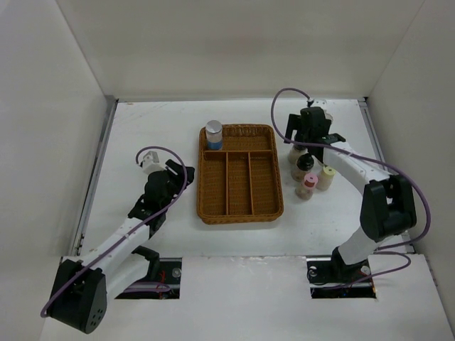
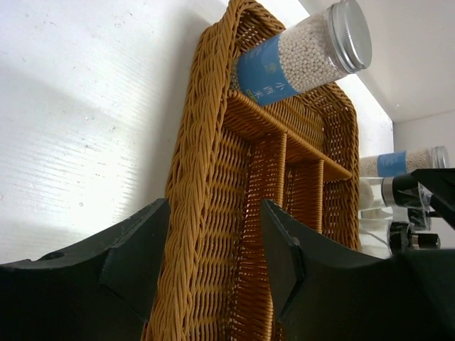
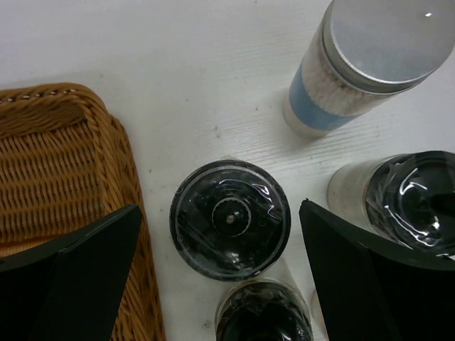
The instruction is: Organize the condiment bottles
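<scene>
A silver-topped bottle with a blue label [image 1: 214,134] stands at the left end of the wide back compartment of the brown wicker tray [image 1: 240,206]; it also shows in the left wrist view [image 2: 306,53]. Right of the tray stand a dark-capped jar [image 1: 304,165], a pink-capped bottle [image 1: 308,186] and a cream-capped bottle [image 1: 326,177]. My right gripper [image 1: 307,142] hovers over this group, open. In the right wrist view its fingers straddle a dark-capped jar [image 3: 229,219] from above without touching it. A silver-topped bottle [image 3: 377,57] stands beyond. My left gripper [image 1: 176,174] is open and empty, left of the tray.
In the left wrist view the tray's woven left rim [image 2: 206,163] shows between my open fingers [image 2: 138,249]. Two more dark caps [image 3: 412,199] [image 3: 263,312] crowd the straddled jar. The tray's corner [image 3: 57,142] lies just left of it. White walls enclose the table.
</scene>
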Available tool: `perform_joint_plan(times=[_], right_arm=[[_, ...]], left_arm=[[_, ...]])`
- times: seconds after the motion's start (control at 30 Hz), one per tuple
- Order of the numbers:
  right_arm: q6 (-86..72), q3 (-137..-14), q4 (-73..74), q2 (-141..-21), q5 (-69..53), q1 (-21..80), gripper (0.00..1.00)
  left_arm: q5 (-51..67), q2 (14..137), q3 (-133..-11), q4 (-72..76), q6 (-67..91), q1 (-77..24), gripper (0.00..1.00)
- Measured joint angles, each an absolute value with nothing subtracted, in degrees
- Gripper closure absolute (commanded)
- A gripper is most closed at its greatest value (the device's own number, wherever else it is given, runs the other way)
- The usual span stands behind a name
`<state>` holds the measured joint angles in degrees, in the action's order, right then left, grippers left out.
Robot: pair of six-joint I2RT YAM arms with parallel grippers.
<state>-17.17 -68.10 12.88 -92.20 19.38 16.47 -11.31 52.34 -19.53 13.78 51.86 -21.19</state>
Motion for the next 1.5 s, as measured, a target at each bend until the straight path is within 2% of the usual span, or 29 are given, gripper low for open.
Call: perform_joint_plan(times=[0.07, 0.23, 0.4, 0.73, 1.07, 1.27, 1.5], right_arm=[[-17.4, -68.1, 12.9, -93.3, 18.7, 16.3, 0.04], [-17.8, -68.2, 12.8, -95.2, 17.8, 15.7, 0.28], [-17.6, -68.2, 12.1, -95.4, 18.1, 15.6, 0.43], [-13.4, -68.3, 6.1, -91.4, 20.6, 19.6, 0.48], [-13.5, -70.7, 3.0, -85.8, 18.6, 40.4, 0.45], [-15.4, -76.0, 3.0, -91.8, 15.8, 49.6, 0.45], [-15.9, -81.9, 2.0, -102.7, 15.7, 51.1, 0.45]], left_arm=[[-11.2, 53.2, -19.5, 14.0, 51.9, -21.2, 0.48], [-10.9, 54.7, -19.5, 14.0, 51.8, -21.4, 0.48], [-10.7, 54.8, -19.5, 14.0, 51.8, -21.5, 0.48], [-11.6, 51.2, -17.4, 13.9, 50.5, -17.5, 0.49], [-15.6, 44.8, -9.8, 16.5, 49.7, -13.9, 0.49], [-16.4, 44.7, -9.2, 18.1, 48.2, -14.5, 0.49], [-16.4, 43.4, -9.0, 18.3, 46.9, -16.0, 0.49]])
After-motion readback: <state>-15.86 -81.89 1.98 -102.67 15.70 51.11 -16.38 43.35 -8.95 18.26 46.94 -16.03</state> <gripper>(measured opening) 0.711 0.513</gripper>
